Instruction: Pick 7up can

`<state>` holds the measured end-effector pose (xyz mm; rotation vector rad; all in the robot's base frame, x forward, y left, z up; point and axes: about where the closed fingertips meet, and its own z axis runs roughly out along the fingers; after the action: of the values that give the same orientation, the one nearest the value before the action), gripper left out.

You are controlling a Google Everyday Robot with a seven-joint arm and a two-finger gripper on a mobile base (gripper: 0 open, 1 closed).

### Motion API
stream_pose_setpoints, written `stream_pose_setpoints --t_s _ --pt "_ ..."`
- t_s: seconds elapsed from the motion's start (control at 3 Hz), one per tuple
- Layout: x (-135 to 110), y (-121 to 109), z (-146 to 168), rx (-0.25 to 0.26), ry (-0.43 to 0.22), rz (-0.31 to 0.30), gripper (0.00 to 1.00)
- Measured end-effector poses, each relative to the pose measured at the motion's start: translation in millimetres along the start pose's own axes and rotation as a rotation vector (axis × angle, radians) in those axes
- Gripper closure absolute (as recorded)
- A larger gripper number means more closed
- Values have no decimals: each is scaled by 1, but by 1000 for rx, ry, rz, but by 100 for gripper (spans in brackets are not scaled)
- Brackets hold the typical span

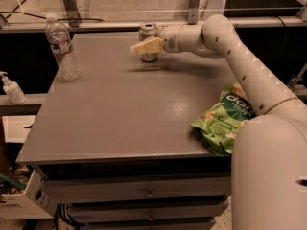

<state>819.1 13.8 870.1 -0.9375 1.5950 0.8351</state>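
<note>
The 7up can (148,31), a small silvery-green can with a silver rim, stands upright at the far edge of the grey table (120,114), near the middle. My gripper (143,46) comes in from the right at the can's height. Its cream tip lies across the front of the can and covers the middle of the can's body. The can's base rests on the table.
A clear plastic water bottle (61,48) stands at the table's far left. A green snack bag (224,120) lies at the right edge, beside my arm (240,56). A small pump bottle (12,88) sits on a ledge left of the table. Drawers are below the table front.
</note>
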Motion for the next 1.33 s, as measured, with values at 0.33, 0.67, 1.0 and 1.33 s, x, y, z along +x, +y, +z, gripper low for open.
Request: stream_pose_setpoints --t_s 0.33,0.67,1.0,1.33 --pt "9 4 0 -11 5 16 28" --pt "16 8 -4 -14 1 33 51" --pt "11 13 -12 -13 -19 34 74" --pt "-4 20 -25 -8 -48 20 97"
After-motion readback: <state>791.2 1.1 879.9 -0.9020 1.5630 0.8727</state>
